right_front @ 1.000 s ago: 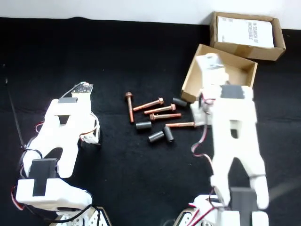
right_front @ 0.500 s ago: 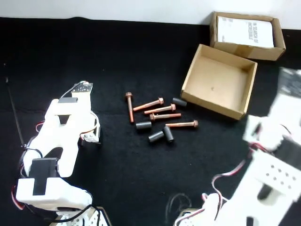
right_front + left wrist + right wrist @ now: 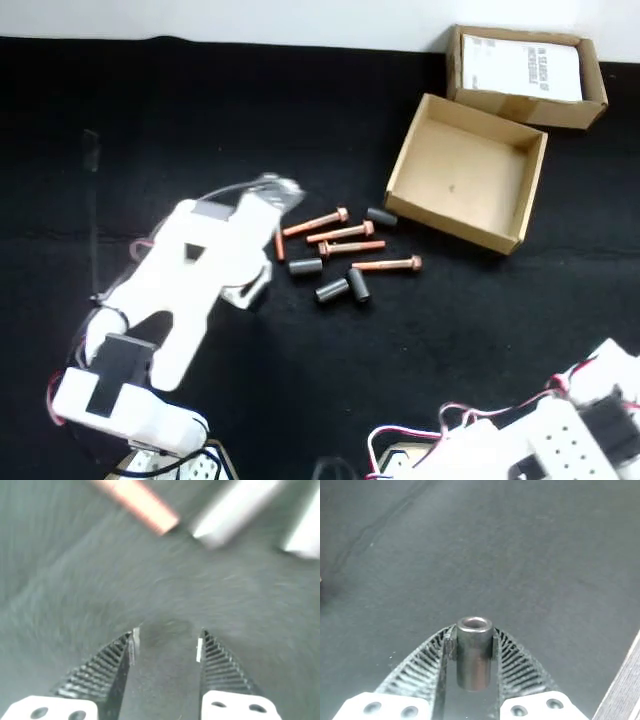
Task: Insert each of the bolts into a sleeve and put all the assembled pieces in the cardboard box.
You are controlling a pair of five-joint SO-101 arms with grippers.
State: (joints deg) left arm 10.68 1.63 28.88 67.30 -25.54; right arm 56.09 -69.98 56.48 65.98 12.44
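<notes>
Swung left claw [image 3: 167,636] in at 9 o'clock of bolts [image 3: 340,232], fingers spread, empty; pulled right claw [image 3: 473,632] back toward 5 o'clock, clamped on sleeve [image 3: 474,655].

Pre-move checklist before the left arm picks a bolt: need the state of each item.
1. Right gripper holds a sleeve: ok, it is clamped between the pads with its bore showing.
2. Left gripper open and empty: ok.
3. Bolt in hand for insertion: not ok, the bolts lie on the table.
4. Left gripper lined up on a bolt: cannot tell. One lies ahead of it, blurred.
5. Box ready to receive: ok, it is open and empty.
6. Pieces assembled: not ok, the loose sleeves have no bolts in them.
</notes>
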